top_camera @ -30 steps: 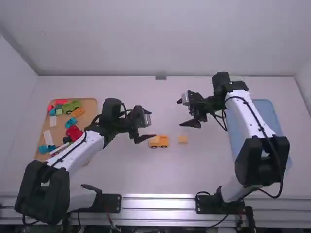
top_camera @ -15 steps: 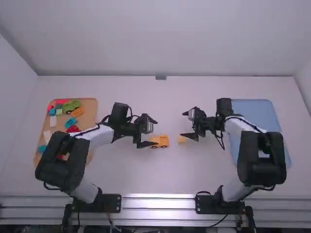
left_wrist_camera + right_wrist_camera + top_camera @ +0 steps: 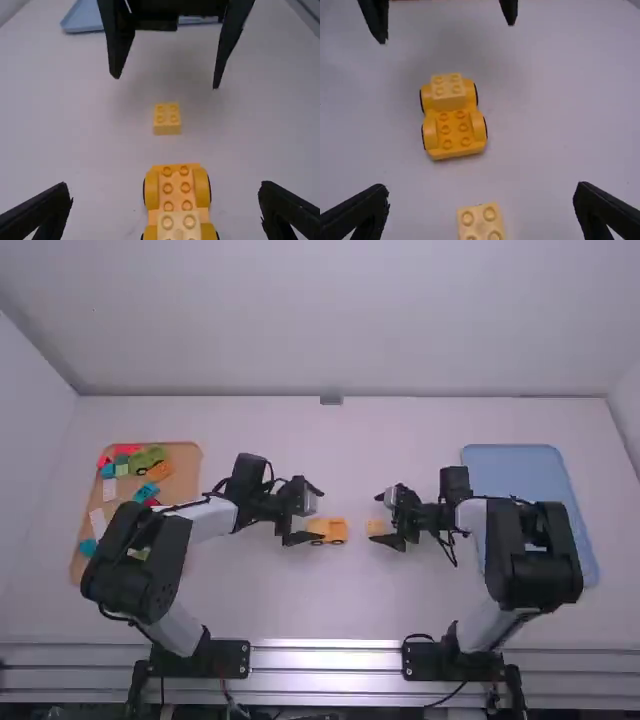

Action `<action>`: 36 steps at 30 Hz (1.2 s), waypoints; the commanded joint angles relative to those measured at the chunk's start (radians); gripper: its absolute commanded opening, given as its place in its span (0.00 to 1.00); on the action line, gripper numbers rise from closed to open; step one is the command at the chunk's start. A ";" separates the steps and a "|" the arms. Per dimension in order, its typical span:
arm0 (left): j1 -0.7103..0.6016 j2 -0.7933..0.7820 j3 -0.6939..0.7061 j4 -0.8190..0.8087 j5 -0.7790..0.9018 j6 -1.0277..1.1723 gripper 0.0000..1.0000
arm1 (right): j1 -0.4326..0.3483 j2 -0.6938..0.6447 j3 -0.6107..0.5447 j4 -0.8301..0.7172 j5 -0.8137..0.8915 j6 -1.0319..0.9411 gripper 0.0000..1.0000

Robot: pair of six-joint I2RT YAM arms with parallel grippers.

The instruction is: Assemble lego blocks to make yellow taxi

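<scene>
In the high view my left gripper (image 3: 318, 514) stands open at the left end of the yellow car base (image 3: 334, 530). Facing it, my right gripper (image 3: 376, 518) is open around the small yellow block (image 3: 376, 527). Seen from the left wrist, the wheeled car base (image 3: 176, 187) lies between the spread fingers of the left gripper (image 3: 165, 187), with a paler block (image 3: 178, 226) on its near end; the loose yellow block (image 3: 167, 119) sits apart beyond it. The right wrist view has the loose block (image 3: 481, 222) low between the open fingers of the right gripper (image 3: 479, 189), touched by neither.
An orange-brown tray (image 3: 190, 455) with several coloured blocks and vehicles lies at the left, partly under the left arm. A blue tray (image 3: 520, 465) lies at the right, partly under the right arm. Bare table (image 3: 330, 450) stretches beyond both grippers.
My right gripper has come toward the camera's side of the table and now stands about the loose block. The left gripper has moved slightly the same way, beside the car base. Both remain open.
</scene>
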 commanded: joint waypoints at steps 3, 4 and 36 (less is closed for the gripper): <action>0.001 0.006 -0.001 -0.003 0.018 0.007 0.99 | -0.030 0.117 0.032 -0.004 -0.008 -0.110 0.99; -0.002 0.006 -0.001 -0.003 0.018 0.008 0.99 | -0.036 0.130 0.037 -0.006 -0.008 -0.112 0.99; -0.002 0.006 -0.001 0.023 0.072 -0.058 0.99 | -0.009 0.281 0.173 -0.172 0.047 -0.239 0.44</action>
